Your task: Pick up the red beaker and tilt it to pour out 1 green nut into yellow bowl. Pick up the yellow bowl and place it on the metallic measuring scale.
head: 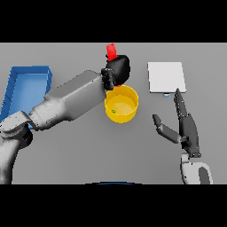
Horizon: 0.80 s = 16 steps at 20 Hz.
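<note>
My left hand [119,68] is shut on the red beaker [111,51], of which only a tilted red part shows above the dark fingers. It hangs just behind the yellow bowl [129,98], which stands at the table's middle. One small green nut [113,111] lies inside the bowl near its front left wall. The metallic measuring scale [166,76], a pale square plate, lies to the bowl's right at the back. My right hand [185,125] is open in front of the scale, fingers straight and pointing toward it, thumb spread to the left.
A blue bin [21,88] sits at the table's left side, partly hidden by my left arm. A small blue mark [166,94] shows at the scale's front edge.
</note>
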{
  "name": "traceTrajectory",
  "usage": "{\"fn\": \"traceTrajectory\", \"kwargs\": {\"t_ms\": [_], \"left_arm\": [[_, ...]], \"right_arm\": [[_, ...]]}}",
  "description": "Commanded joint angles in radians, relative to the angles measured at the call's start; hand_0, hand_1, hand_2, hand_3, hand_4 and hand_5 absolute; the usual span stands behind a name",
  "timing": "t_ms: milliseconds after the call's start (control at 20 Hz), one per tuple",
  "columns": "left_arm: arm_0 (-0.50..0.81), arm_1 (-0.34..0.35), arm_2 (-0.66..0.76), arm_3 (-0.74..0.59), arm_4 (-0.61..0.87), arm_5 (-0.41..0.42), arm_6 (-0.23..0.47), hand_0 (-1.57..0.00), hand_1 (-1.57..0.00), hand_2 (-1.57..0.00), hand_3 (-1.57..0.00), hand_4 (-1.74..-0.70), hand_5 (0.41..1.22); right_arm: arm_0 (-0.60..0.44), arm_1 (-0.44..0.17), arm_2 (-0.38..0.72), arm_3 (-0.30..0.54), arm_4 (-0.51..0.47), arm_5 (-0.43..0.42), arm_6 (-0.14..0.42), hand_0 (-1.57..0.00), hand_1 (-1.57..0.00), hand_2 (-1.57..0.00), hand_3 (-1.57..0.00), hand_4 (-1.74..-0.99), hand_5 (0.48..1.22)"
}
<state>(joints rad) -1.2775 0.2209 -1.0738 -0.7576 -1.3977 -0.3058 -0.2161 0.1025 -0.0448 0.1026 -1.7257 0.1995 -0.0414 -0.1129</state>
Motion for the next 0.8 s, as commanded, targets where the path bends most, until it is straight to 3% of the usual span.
{"fn": "traceTrajectory", "kwargs": {"t_ms": [0,200,350,500,650,750], "left_arm": [[-0.029,0.008,-0.01,-0.001,-0.013,0.004,-0.022,-1.57,-1.57,-1.57,-1.57,-1.73,1.221],[-0.167,0.021,-0.017,0.034,-0.048,0.005,-0.075,-1.57,-1.57,-1.57,-1.57,-1.73,1.221],[-0.261,0.064,0.067,0.104,-0.014,0.021,-0.072,-1.57,-1.57,-1.57,-1.57,-1.72,1.221],[-0.341,0.109,0.192,0.21,0.047,0.058,-0.022,-1.57,-1.57,-1.57,-1.57,-1.72,1.221],[-0.399,0.16,0.407,0.33,0.206,-0.02,0.068,-1.57,-1.57,-1.57,-1.52,-1.73,1.221],[-0.392,0.212,0.574,0.404,0.34,-0.02,0.137,-1.57,-1.57,-1.57,-1.51,-1.73,1.221]], "right_arm": [[0.006,0.003,0.003,0.008,0.009,-0.005,-0.004,0.0,0.0,0.0,0.0,-1.128,0.575],[0.002,0.01,0.008,0.007,0.011,-0.006,0.011,0.0,0.0,0.0,0.0,-1.138,0.565],[0.001,0.013,0.017,0.013,0.022,-0.007,-0.005,0.0,0.0,0.0,0.0,-1.13,0.554],[-0.016,0.009,0.013,0.014,0.009,0.003,0.008,0.0,0.0,0.0,0.0,-1.117,0.554],[-0.018,0.007,0.02,0.013,-0.001,0.018,-0.009,0.0,0.0,0.0,0.0,-1.102,0.572],[-0.025,-0.001,0.018,0.024,-0.004,0.026,-0.004,0.0,0.0,0.0,0.0,-1.105,0.578]]}}
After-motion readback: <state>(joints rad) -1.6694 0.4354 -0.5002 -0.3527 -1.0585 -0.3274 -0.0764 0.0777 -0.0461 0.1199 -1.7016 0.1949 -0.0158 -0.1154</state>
